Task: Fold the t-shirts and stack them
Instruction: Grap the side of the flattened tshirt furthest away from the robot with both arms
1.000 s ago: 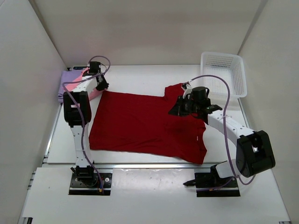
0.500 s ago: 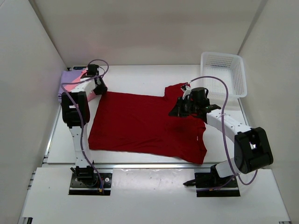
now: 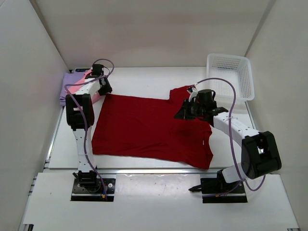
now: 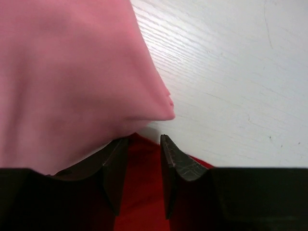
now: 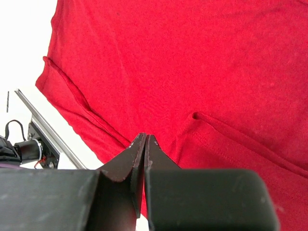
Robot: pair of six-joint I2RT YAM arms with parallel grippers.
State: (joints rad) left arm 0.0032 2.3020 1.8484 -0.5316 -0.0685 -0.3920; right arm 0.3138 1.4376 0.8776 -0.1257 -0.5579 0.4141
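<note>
A dark red t-shirt (image 3: 149,127) lies spread flat across the middle of the table. Its far-left corner sits under my left gripper (image 3: 105,90). In the left wrist view that gripper (image 4: 144,142) is open, with red cloth (image 4: 142,192) showing in the gap between the jaws. The pink t-shirt (image 4: 72,72) lies right beside its left finger. This pink t-shirt (image 3: 73,88) rests on a lavender one (image 3: 67,78) at the far left. My right gripper (image 3: 179,115) hovers over the red shirt's right sleeve area. Its jaws (image 5: 145,137) are shut, with nothing seen between them.
A white lattice basket (image 3: 250,79) stands at the back right corner. White walls close in the table on three sides. A metal rail (image 5: 48,132) runs along the table's near edge. Bare white tabletop (image 4: 231,72) lies beyond the left gripper.
The left gripper's jaws have widened at the red shirt's far-left corner, after a small shift right and back. The right arm and the shirt have barely moved.
</note>
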